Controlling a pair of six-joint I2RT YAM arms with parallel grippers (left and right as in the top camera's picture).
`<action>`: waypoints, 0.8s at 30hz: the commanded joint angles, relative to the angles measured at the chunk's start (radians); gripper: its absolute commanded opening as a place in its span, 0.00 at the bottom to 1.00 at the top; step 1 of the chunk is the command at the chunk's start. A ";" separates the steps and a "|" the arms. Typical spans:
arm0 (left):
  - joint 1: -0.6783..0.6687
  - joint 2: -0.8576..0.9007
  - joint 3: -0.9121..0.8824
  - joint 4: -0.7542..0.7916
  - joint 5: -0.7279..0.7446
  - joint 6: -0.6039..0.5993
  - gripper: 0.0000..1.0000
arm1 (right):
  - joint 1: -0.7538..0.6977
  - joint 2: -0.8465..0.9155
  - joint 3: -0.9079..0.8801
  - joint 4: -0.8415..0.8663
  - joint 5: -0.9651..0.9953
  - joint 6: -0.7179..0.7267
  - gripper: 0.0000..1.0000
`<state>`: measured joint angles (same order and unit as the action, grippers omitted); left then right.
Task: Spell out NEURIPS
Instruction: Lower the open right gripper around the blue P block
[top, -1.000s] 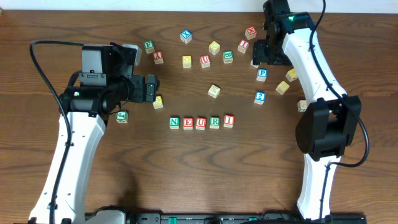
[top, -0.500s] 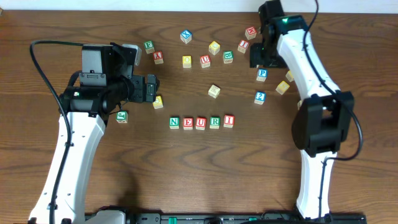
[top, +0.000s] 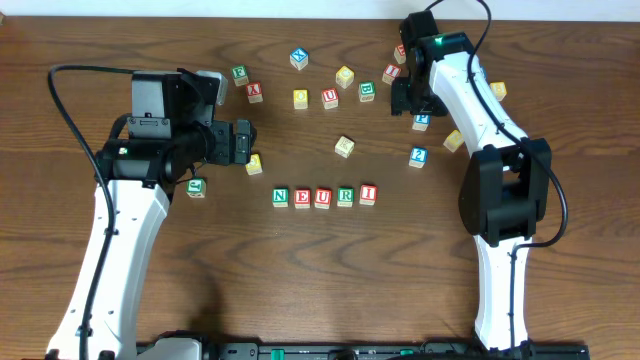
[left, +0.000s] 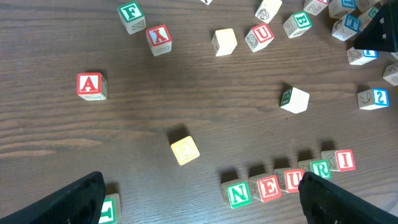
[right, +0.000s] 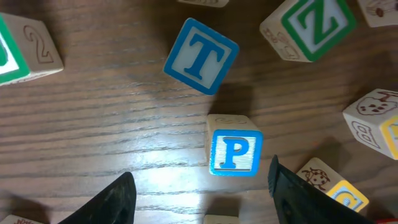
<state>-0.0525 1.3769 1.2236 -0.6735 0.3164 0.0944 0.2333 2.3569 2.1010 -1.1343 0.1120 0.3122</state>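
Observation:
Five cubes stand in a row reading N (top: 280, 196), E (top: 301, 197), U (top: 323, 197), R (top: 345, 196), I (top: 367, 194); the left wrist view shows them too, starting at green N (left: 237, 193). The blue P cube (right: 234, 151) lies among other loose cubes on the table (top: 300, 280) at the back right (top: 422, 120). My right gripper (right: 199, 199) hangs open over it, with P just ahead of the fingertips and nearer the right finger (right: 305, 199). My left gripper (top: 245, 142) is open and holds nothing. Which cube bears S I cannot tell.
Loose cubes crowd round P: blue T (right: 200, 56), green Z (right: 317, 22), a ladybird cube (right: 326, 180). More lie along the back, such as a red A (left: 91, 85) and a green F (left: 130, 15). A yellow cube (left: 185, 150) sits near the left gripper.
The right arm has swung left along the back of the table to stand by the P cube, its jaws narrowing slightly. The left arm and the row have not moved.

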 joint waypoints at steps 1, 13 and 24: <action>0.003 -0.009 0.024 0.000 0.012 0.006 0.98 | 0.003 0.002 0.013 0.000 0.043 0.047 0.64; 0.003 -0.009 0.024 0.000 0.012 0.006 0.98 | 0.002 0.002 0.011 -0.022 0.091 0.105 0.63; 0.003 -0.009 0.024 0.000 0.012 0.006 0.98 | 0.001 0.002 -0.015 -0.026 0.099 0.126 0.63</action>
<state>-0.0525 1.3769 1.2236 -0.6735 0.3168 0.0944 0.2333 2.3569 2.1006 -1.1629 0.1917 0.4156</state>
